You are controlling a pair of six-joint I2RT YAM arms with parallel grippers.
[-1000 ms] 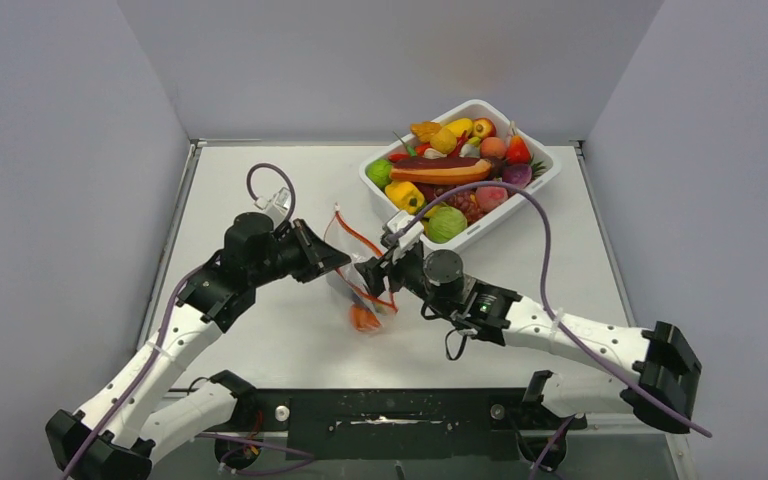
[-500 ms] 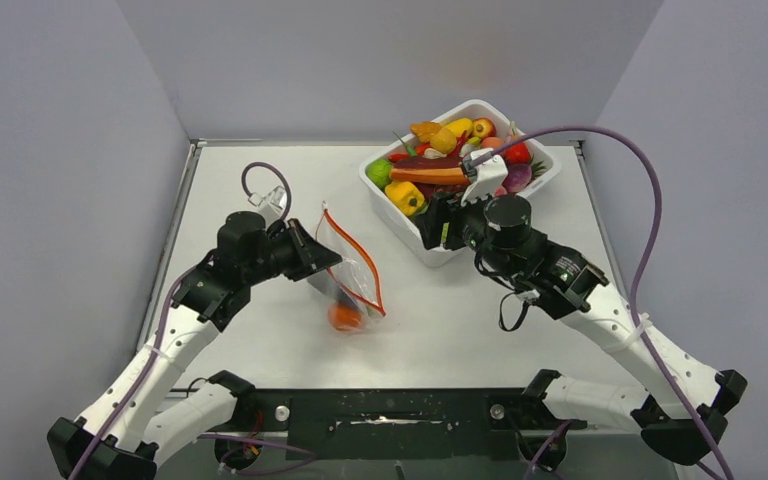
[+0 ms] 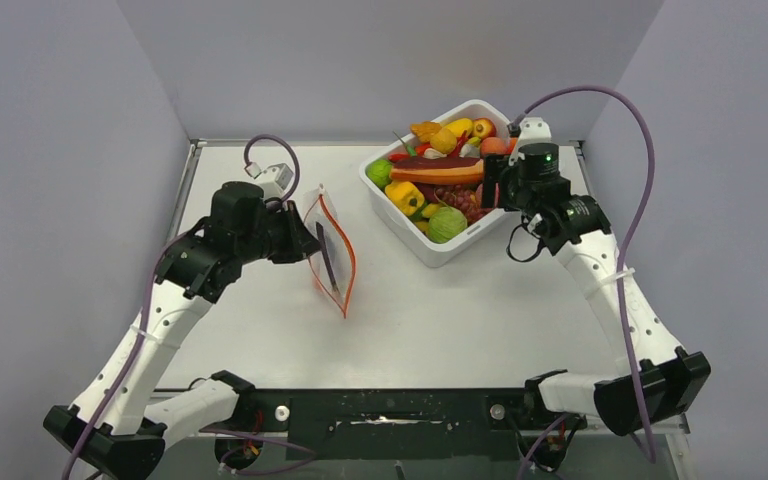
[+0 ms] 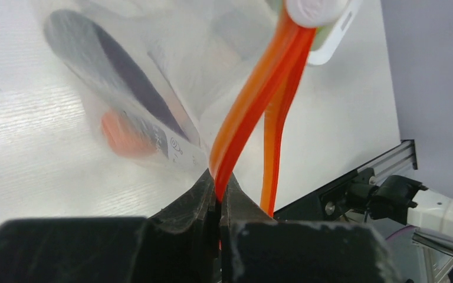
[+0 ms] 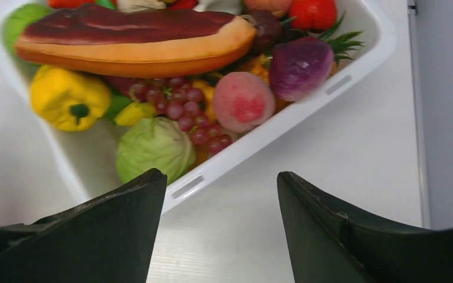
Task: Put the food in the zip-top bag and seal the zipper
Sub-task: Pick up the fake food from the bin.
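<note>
White table (image 3: pixel 440 320) — a white tub (image 3: pixel 438 256) of toy food (image 3: pixel 447 222) stands toward its far right.

left gripper (image 3: pixel 298 241) holds the zip-top bag (image 3: pixel 328 256), right gripper (image 3: pixel 489 186) over the tub (image 3: pixel 457 247)

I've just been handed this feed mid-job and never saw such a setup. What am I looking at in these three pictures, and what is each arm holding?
Two robot arms are bolted at the near edge of a table. The wide picture looks down from above and behind them. The other two come from a camera on each wrist. The left pincer is shut on the red-orange zipper of the clear bag, which has an orange piece inside. The right pincer is open and empty, by the white tub, which holds a yellow pepper, a green cabbage and other toy pieces.
</note>
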